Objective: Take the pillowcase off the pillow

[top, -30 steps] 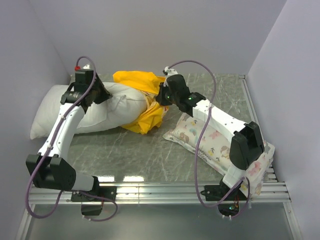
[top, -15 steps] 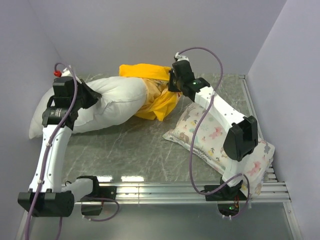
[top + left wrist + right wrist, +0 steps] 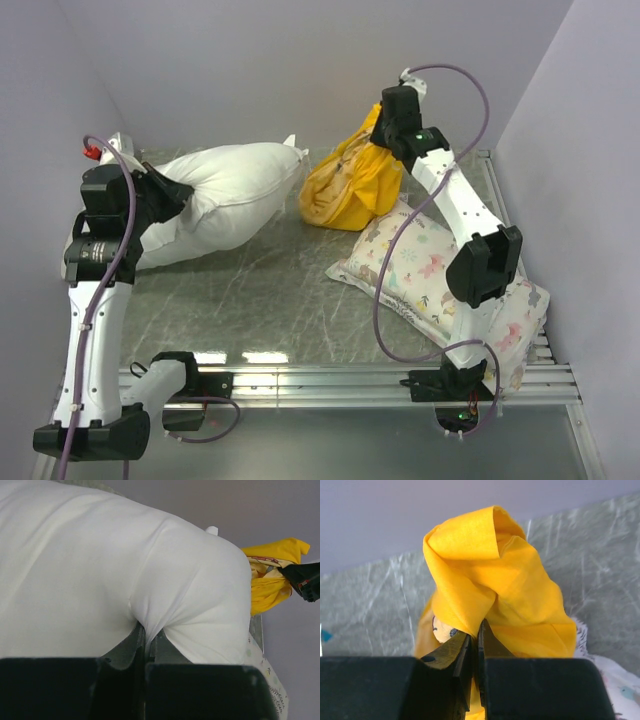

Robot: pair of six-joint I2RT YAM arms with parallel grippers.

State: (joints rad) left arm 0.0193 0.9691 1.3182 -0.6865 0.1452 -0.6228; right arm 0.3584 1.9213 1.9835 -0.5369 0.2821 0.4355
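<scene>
The plain white pillow (image 3: 225,195) lies at the back left, bare of its cover. My left gripper (image 3: 168,195) is shut on a pinch of its fabric (image 3: 147,630) near the middle of its length. The yellow pillowcase (image 3: 350,185) hangs bunched at the back middle, apart from the pillow, its lower part resting on the table. My right gripper (image 3: 385,135) is shut on its top fold (image 3: 476,630). In the left wrist view the pillowcase (image 3: 270,575) shows beyond the pillow (image 3: 100,570).
A white pillow printed with pastel figures (image 3: 440,290) lies at the right under the right arm. Grey walls close in the back and both sides. A metal rail (image 3: 330,380) runs along the near edge of the marbled table (image 3: 270,300).
The right gripper has pulled the pillowcase up and to the right, clear off the pillow. The left gripper has drawn the pillow leftward, and a gap has opened between the two.
</scene>
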